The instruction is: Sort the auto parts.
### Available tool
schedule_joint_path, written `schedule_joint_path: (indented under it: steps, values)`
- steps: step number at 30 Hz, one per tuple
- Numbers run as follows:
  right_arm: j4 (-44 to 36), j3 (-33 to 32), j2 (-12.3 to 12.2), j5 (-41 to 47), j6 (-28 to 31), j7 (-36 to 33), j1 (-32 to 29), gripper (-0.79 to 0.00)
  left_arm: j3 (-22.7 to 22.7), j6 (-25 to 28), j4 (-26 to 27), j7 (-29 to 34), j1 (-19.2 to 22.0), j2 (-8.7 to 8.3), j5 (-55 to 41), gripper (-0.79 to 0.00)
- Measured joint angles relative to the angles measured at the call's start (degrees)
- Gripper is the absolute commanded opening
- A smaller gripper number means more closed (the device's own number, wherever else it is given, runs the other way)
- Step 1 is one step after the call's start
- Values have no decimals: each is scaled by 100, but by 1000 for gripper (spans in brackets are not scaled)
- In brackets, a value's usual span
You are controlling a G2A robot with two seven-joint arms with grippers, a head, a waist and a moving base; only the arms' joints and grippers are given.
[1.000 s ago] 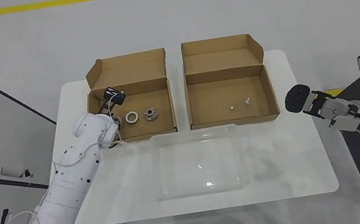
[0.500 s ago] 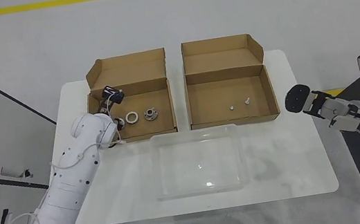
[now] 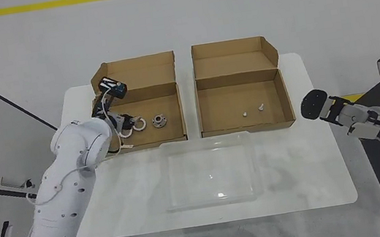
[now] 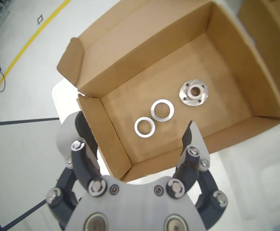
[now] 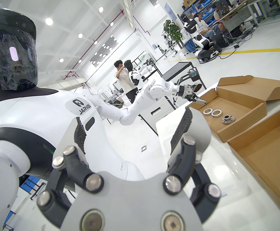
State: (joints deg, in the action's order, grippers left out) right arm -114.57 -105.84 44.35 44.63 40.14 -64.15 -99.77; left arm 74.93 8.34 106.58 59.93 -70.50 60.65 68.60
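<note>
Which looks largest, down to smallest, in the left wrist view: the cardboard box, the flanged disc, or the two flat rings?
1. cardboard box
2. flanged disc
3. ring beside the disc and end ring: they look alike, so unranked.

White arms (image 3: 74, 180), silver left claw (image 4: 136, 122), black pads (image 4: 187, 135)

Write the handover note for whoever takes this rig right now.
Left gripper: jaws open, holding nothing, over the left box's near corner.
Right gripper: jaws open, holding nothing, beyond the table's right edge.
Left box: two rings and a flange. Right box: two small parts.
Done: every part I see is boxed.
Left: probably nothing; check the clear tray.
</note>
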Motion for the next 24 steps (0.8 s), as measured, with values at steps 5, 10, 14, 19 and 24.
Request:
schedule_joint_path:
  steps: [5, 10, 14, 19, 24]
  values:
    - [0, 0, 0, 0, 0, 0, 0, 0, 627, 515, 936, -184, -534, -75, -782, 0]
    - [0, 0, 0, 0, 0, 0, 0, 0, 1362, 986, 1596, -505, -1089, -130, -1900, 0]
    - [0, 0, 0, 0, 0, 0, 0, 0, 1926, 1346, 1922, -712, -1433, -163, -2913, 0]
    - [0, 0, 0, 0, 0, 0, 0, 0, 2562, 1672, 2035, -1122, -1786, -194, -3340, 0]
    - [0, 0, 0, 0, 0, 0, 0, 0, 2649, 1671, 2045, -1294, -1863, -191, -3413, 0]
